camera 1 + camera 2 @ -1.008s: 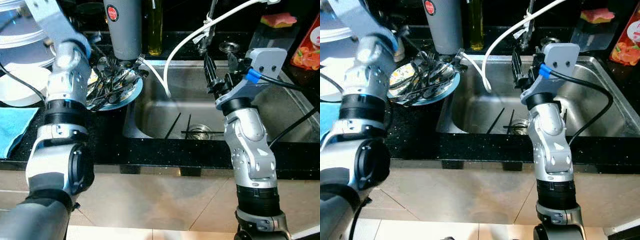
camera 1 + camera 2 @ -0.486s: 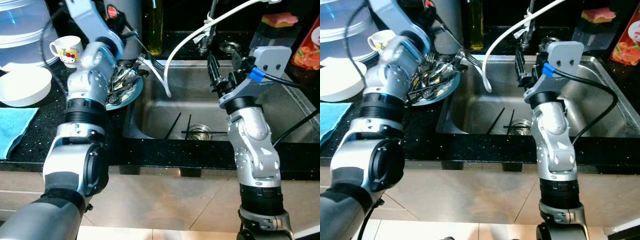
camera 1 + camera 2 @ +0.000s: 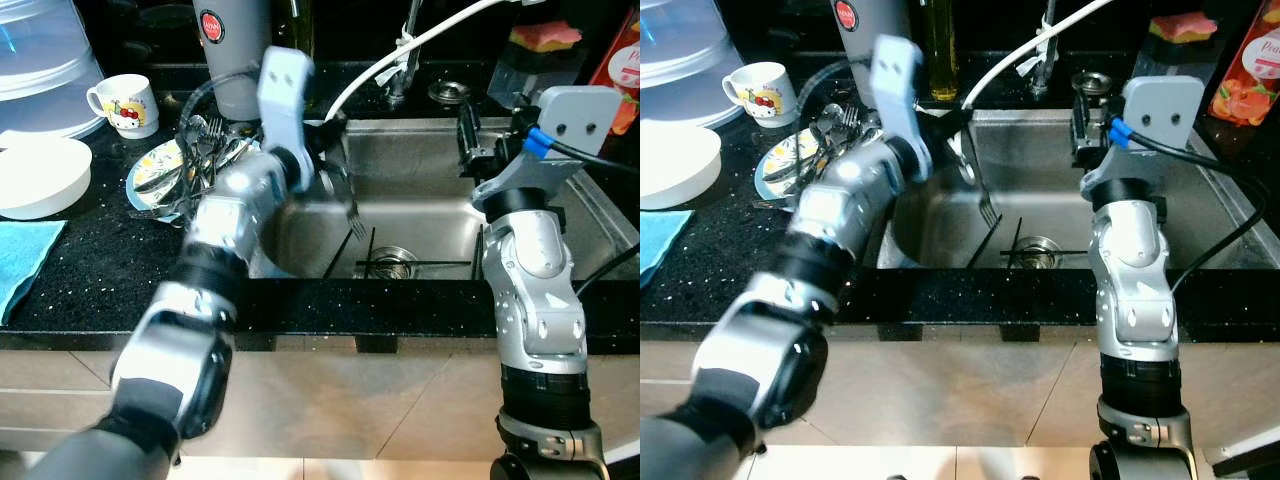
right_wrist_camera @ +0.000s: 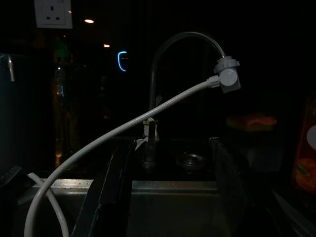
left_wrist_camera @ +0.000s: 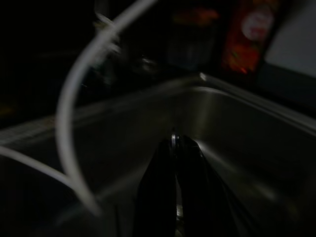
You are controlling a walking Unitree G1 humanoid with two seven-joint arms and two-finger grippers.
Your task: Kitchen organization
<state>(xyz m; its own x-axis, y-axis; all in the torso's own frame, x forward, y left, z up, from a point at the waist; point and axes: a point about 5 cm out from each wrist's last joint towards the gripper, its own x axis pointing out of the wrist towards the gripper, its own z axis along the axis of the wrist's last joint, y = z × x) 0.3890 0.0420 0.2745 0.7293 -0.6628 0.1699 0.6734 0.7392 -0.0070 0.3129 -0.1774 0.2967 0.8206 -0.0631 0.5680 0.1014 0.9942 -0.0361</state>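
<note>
Steel sink (image 3: 560, 215) is lying under my left claw (image 3: 962, 160), which is gripping a fork (image 3: 983, 196); right claw (image 3: 472, 140) is hanging open.

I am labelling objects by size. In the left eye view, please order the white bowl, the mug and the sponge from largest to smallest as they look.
1. White bowl, clearly the largest.
2. Mug.
3. Sponge.
The mug and sponge look close in size, and the sponge lies farther back, so their order is unsure.
</note>
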